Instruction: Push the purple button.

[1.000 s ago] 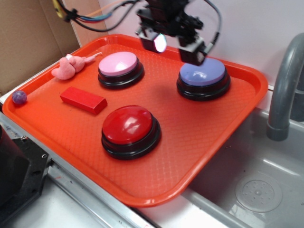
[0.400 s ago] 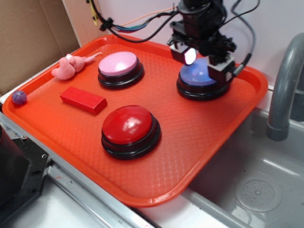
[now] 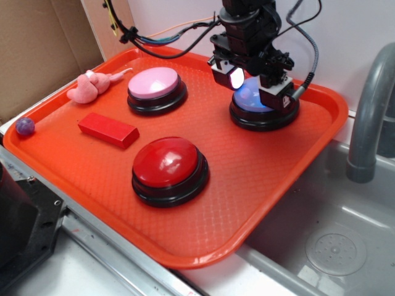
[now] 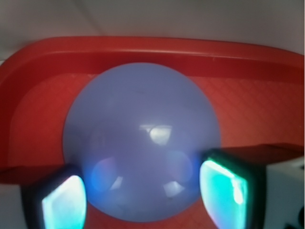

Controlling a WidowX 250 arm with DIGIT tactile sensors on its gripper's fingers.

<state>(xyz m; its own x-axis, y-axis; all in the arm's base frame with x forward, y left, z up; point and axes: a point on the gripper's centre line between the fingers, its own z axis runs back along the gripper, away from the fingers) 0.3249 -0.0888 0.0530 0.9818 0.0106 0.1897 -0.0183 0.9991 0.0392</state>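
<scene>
Pressing step in hand: gripper (image 3: 252,85), fingers spread, sits low over the purple button (image 4: 141,140) on the red tray (image 3: 259,179); next move, judged: straight downward push.

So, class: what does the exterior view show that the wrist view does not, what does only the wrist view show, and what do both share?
Only the exterior view shows the pink button, red button, red block, pink toy, small purple ball and sink. Only the wrist view shows the whole dome from close above, with its reflections. Both show the purple button, the orange tray and the hand over the button, fingers apart.
</scene>
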